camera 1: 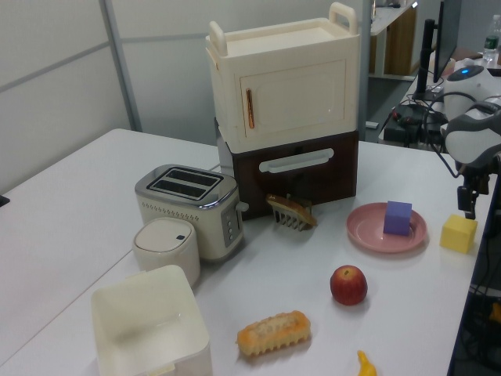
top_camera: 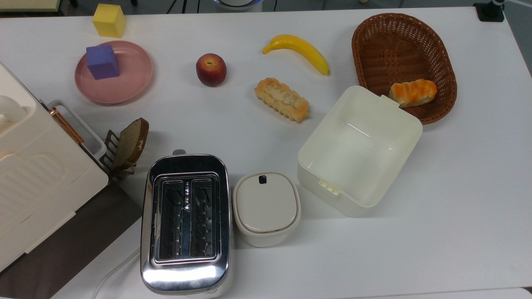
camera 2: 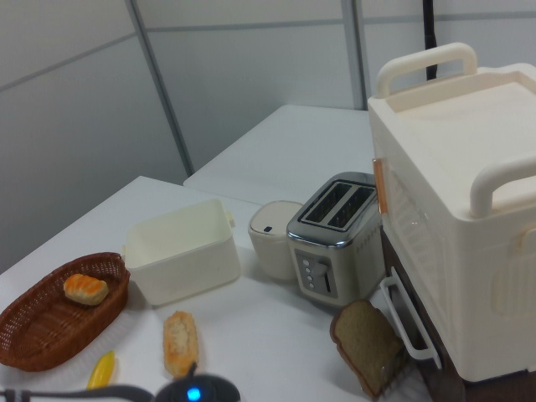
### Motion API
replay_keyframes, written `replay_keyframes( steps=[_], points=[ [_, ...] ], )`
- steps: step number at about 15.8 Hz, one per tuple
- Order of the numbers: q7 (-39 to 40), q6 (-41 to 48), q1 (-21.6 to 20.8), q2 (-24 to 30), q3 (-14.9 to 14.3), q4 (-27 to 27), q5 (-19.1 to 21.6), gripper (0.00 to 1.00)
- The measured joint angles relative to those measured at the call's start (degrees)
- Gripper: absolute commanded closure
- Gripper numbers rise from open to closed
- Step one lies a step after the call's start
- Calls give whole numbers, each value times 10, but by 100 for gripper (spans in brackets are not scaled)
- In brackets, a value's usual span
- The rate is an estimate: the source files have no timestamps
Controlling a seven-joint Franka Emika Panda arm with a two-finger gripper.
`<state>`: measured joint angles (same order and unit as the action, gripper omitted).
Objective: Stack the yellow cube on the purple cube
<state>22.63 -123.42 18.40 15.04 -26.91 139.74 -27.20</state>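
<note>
The yellow cube (top_camera: 109, 20) sits on the tabletop (top_camera: 457, 187) by its edge, near a corner, beside the pink plate (top_camera: 133, 79) carrying the purple cube (top_camera: 102, 62). In the left view the claw (camera 1: 468, 205) hangs just above the yellow cube, gripping nothing; it is wide open.

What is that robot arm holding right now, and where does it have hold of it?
Nothing. The gripper hangs above the yellow cube, which sits on the table untouched. The purple cube rests on the pink plate.
</note>
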Motion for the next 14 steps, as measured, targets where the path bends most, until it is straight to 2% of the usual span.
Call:
replay_keyframes(
  steps=[3, 5, 9, 14],
  points=[
    [21, -27, -1, -21, -26, 0, -8, 0],
    [27, -30, -9, -29, -27, 2, -8, 0],
    [26, -34, -55, -32, -45, 8, -7, 0],
    [18, -34, -77, -32, -51, 9, -5, 0]
  ],
)
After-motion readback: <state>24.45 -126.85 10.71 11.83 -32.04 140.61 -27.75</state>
